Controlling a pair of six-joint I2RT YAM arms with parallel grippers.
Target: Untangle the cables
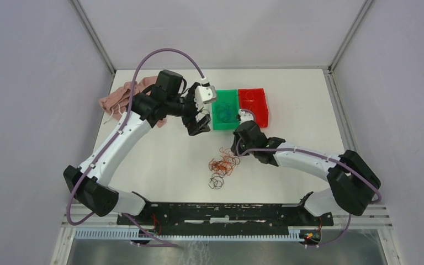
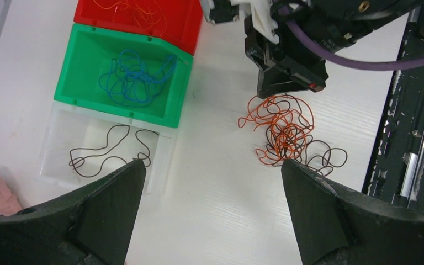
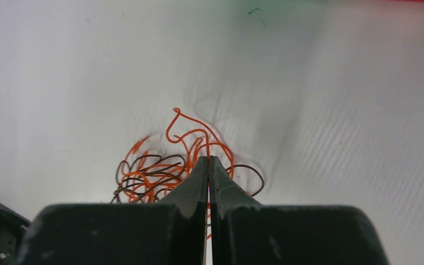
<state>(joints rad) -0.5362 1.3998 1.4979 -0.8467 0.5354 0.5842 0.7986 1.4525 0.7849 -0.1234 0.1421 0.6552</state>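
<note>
Right claw (image 3: pixel 208 161) pressed closed; tangled cables (image 3: pixel 160 172) just beyond its tips

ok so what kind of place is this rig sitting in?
Most likely a lab robot cell, not a home or factory line: plain grey enclosure walls box in a white table, and a black mounting rail runs along its near edge.

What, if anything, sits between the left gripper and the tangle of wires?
Nothing lies on the table between them, but the right gripper, shut, hangs over the far side of the tangle and could crowd the open left gripper.
</note>
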